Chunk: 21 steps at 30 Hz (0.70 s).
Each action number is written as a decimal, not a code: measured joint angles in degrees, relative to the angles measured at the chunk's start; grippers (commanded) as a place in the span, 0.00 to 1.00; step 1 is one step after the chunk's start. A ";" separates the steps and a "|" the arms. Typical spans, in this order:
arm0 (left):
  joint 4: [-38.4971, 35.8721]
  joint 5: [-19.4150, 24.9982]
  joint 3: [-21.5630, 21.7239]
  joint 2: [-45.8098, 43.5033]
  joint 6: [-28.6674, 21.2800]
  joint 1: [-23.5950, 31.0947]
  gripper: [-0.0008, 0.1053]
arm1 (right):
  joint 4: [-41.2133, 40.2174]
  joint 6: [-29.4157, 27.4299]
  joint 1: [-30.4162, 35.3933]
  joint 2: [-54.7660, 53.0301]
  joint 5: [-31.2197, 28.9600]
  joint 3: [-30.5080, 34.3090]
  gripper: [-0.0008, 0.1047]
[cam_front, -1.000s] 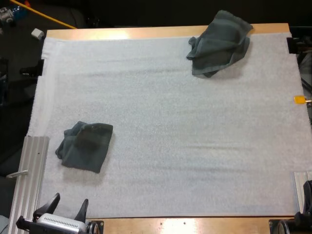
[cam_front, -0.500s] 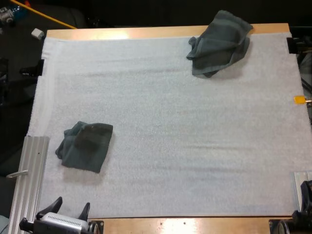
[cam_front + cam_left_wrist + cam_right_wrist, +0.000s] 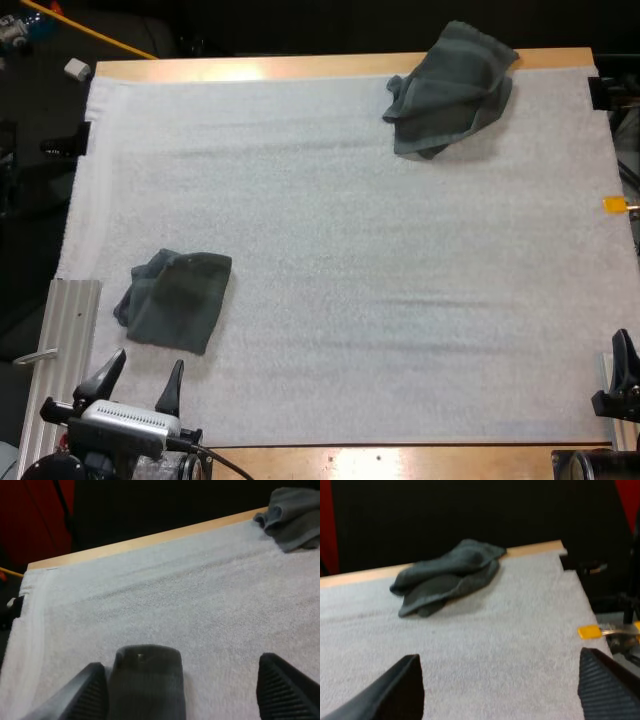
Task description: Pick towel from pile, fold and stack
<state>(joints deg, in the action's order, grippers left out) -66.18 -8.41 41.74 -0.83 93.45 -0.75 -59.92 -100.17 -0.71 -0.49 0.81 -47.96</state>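
High view showed the white mat on the tabletop, a crumpled towel at its far right, a smaller towel near left, just ahead of the left tool — fingers apart — and the right tool likewise spread, holding nothing.

Even, fairly bright light fell from above on the white mat, while the space beyond the table's far side at 12 o'clock was nearly black. A pale patch of glare lay on the wooden table toward 11 o'clock. The crumpled towel at 1 o'clock threw only a thin, soft shadow along its near edge, and the smaller towel at 8 o'clock hardly any.
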 measured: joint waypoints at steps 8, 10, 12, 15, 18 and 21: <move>7.34 0.00 -3.62 0.00 -0.40 0.00 0.58 | 1.79 0.00 0.00 0.08 -0.13 4.29 0.61; 8.32 0.00 -5.26 0.08 -0.45 0.00 0.58 | 1.86 0.00 0.00 0.10 -0.13 6.08 0.61; 8.81 0.00 -6.30 0.10 -0.46 0.00 0.58 | 1.85 0.00 0.07 0.10 -0.13 7.98 0.61; 9.40 0.00 -8.39 0.10 -0.46 0.00 0.58 | 1.85 0.00 0.13 0.10 -0.13 10.63 0.61; 9.39 0.00 -10.35 0.10 -0.46 0.00 0.58 | 1.85 0.00 0.13 0.10 -0.13 12.81 0.61; 9.06 -0.09 -12.00 0.10 -0.46 0.00 0.58 | 1.52 -0.13 0.13 0.10 -0.13 14.92 0.61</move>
<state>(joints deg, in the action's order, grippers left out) -57.11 -8.50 29.74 -0.73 93.00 -0.75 -58.40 -100.30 -0.58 -0.39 0.67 -33.04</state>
